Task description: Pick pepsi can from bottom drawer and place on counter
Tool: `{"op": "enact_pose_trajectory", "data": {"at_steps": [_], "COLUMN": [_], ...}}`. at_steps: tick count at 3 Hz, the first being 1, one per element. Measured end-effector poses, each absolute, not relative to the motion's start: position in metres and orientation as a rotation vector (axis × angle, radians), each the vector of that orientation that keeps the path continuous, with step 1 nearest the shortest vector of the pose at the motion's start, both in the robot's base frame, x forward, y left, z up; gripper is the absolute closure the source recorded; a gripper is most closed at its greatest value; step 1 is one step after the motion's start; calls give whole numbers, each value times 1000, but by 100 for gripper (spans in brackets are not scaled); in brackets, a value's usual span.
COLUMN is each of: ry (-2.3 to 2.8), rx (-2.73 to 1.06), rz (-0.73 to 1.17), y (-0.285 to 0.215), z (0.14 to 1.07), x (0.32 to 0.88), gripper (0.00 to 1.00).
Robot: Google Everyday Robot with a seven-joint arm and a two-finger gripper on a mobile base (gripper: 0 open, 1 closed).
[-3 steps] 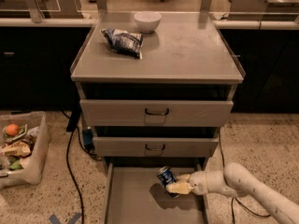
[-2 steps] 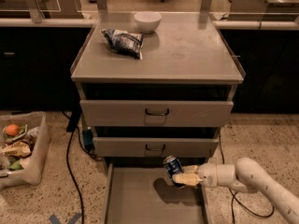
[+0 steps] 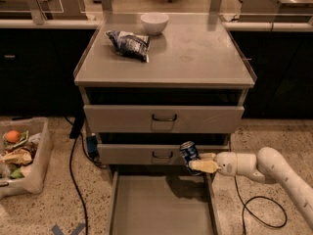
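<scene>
Now the end effector [image 3: 196, 161], gripping the pepsi can [image 3: 189, 152], has risen above the bottom drawer [image 3: 156, 209].

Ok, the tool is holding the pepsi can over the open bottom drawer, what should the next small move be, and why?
Probably lift straight up. The tool, shut on the pepsi can, is level with the middle drawer front, above the bottom drawer and well below the counter, so height must come first. The snack bag and bowl sit toward its back left.

Cream hand [image 3: 195, 161] at dark-blue pepsi can [image 3: 188, 151]; grey counter [image 3: 195, 58].
</scene>
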State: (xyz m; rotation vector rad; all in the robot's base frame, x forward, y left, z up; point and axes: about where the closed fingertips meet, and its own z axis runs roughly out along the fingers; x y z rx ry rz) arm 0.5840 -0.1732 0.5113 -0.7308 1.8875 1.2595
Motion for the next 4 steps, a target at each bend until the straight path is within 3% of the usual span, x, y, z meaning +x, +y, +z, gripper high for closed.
{"op": "enact_pose_trajectory", "data": {"at_steps": [2,4], "ry": [1868,1523], "rx": [-734,-741], "rz": [1280,1480], "y": [-168,-160], "z": [521,683], "x": [580,599], "gripper": [100,100]}}
